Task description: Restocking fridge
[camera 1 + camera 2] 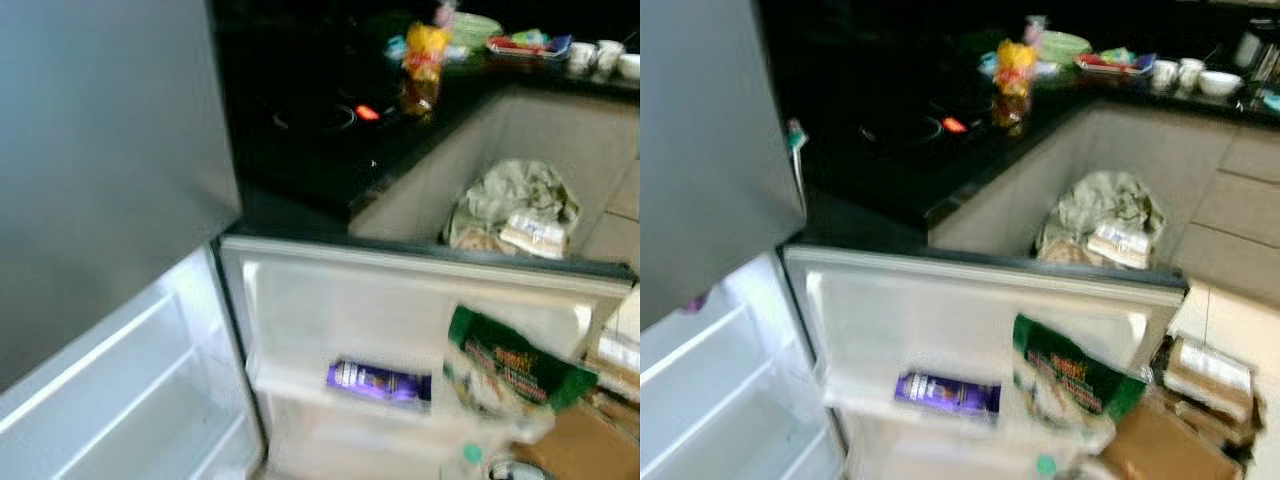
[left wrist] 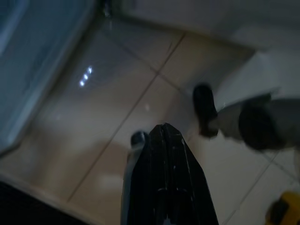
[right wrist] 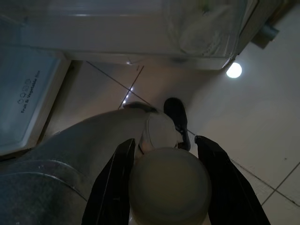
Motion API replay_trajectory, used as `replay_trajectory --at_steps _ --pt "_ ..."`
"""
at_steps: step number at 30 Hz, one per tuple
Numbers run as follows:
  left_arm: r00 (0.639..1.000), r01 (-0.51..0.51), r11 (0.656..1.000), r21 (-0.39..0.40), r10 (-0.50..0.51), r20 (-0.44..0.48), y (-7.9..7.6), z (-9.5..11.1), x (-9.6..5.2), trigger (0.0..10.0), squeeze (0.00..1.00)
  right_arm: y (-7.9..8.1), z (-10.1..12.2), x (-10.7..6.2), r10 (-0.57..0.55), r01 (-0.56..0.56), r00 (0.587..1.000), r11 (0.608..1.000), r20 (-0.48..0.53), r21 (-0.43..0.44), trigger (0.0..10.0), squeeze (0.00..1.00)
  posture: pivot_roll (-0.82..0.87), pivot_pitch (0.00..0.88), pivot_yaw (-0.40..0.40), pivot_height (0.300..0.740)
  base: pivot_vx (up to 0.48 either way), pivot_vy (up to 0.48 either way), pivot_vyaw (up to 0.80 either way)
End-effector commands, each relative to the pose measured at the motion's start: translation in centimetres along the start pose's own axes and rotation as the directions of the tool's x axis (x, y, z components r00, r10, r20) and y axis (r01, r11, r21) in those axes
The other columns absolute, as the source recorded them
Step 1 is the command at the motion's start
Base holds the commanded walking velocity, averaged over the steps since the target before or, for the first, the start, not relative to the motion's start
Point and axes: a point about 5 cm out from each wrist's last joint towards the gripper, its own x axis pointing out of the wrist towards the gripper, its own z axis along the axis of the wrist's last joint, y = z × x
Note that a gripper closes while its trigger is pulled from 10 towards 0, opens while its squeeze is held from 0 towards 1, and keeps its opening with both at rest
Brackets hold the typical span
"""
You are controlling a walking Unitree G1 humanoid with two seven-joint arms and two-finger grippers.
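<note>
The fridge stands open. Its white inner shelves (image 1: 120,400) are at the lower left, and its door (image 1: 400,300) swings out toward me. The door's shelf holds a purple packet (image 1: 378,381) and a green bag (image 1: 510,370). In the right wrist view, my right gripper (image 3: 165,141) hangs low over the floor tiles, shut on a pale round-topped container (image 3: 168,187) that sits between its two black fingers (image 3: 115,187). My left gripper (image 2: 164,129) also points down at the floor, its fingers pressed together with nothing in them.
A black counter (image 1: 320,150) with a cooktop runs behind the door, carrying a yellow packet (image 1: 425,55), plates and cups (image 1: 600,55). A crumpled grey-green bag (image 1: 515,210) lies beyond the door. A cardboard box (image 1: 590,440) sits at the lower right. A person's foot (image 3: 176,115) is on the tiles.
</note>
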Motion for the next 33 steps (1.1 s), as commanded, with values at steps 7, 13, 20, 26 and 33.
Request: replay_trajectory --at_steps 7,13,20,26,33 --pt "0.998 -0.039 0.999 0.025 0.04 -0.051 0.32 -1.51 -0.32 10.0 0.0 -0.12 0.75 0.05 -0.007 0.007 0.999 1.0 0.035 0.004 10.0 0.0 -0.12 0.009 0.01 0.74 0.0 0.0 0.0" --pt "0.997 -0.042 0.997 0.064 0.046 -0.062 0.29 -1.68 -0.34 10.0 0.0 -0.25 0.61 -0.03 -0.014 0.014 0.999 1.0 0.032 0.004 10.0 0.0 -0.12 0.009 0.01 0.74 -0.139 0.0 0.0" --pt "0.996 -0.053 0.995 0.089 0.059 -0.068 0.35 -1.74 -0.36 10.0 0.0 -0.26 0.59 -0.05 -0.015 0.014 0.999 1.0 0.034 0.005 10.0 0.0 -0.12 0.01 0.01 0.74 -0.303 0.0 0.0" --pt "0.996 -0.053 0.994 0.091 0.059 -0.065 0.29 -1.62 -0.31 10.0 0.0 -0.33 0.72 -0.07 -0.016 0.016 0.999 1.0 0.038 0.005 10.0 0.0 -0.12 0.01 0.011 0.74 -0.296 0.0 0.0" --pt "0.996 -0.05 0.994 0.097 0.057 -0.067 0.26 -1.62 -0.3 10.0 0.0 -0.31 0.73 -0.05 -0.015 0.015 0.999 1.0 0.037 0.004 10.0 0.0 -0.12 0.012 0.01 0.74 -0.289 0.0 0.0"
